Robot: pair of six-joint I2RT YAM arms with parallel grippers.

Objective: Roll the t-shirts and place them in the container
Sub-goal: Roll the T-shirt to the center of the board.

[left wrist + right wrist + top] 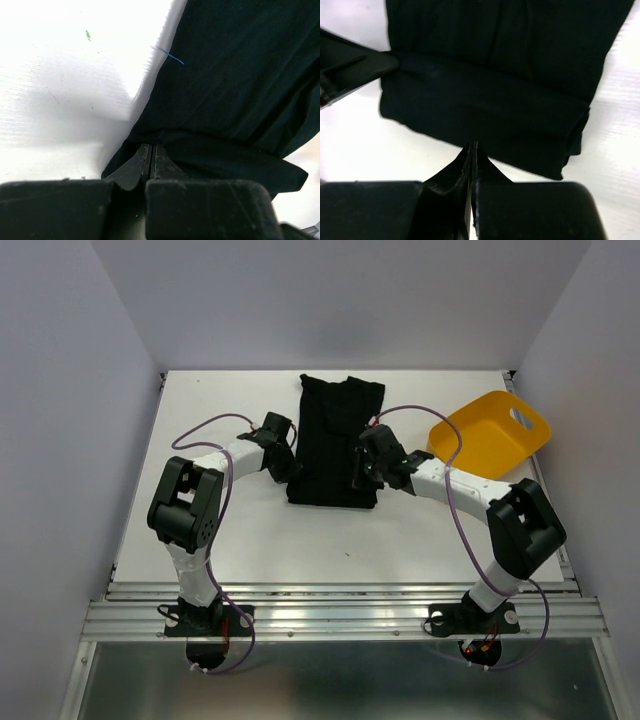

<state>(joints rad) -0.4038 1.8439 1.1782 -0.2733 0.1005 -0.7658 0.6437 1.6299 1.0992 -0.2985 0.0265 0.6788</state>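
In the overhead view, the left gripper (pixel 286 465) sits left of centre on the white table (pixel 300 540), its tip at the left edge of the plain black cotton t-shirt (pixel 335 440). In its wrist view the two fingers are pressed together with no gap, tucked just under the shirt's turned-over lower fold. I cannot tell whether any cloth is caught between them.

The shirt lies in the middle of the frame, folded into a long narrow strip that runs from the upper centre down towards the arms. Its lower end is doubled over into a thicker band.

The right gripper (pixel 360 478) is over the strip's lower right part. Its fingers are also pressed tight together, their tips in the air above the near edge of that band — again, a pinch on the cloth cannot be confirmed.

Further right, in the upper right of the frame, a yellow plastic tub (pixel 490 430) rests on the table, apart from the shirt.
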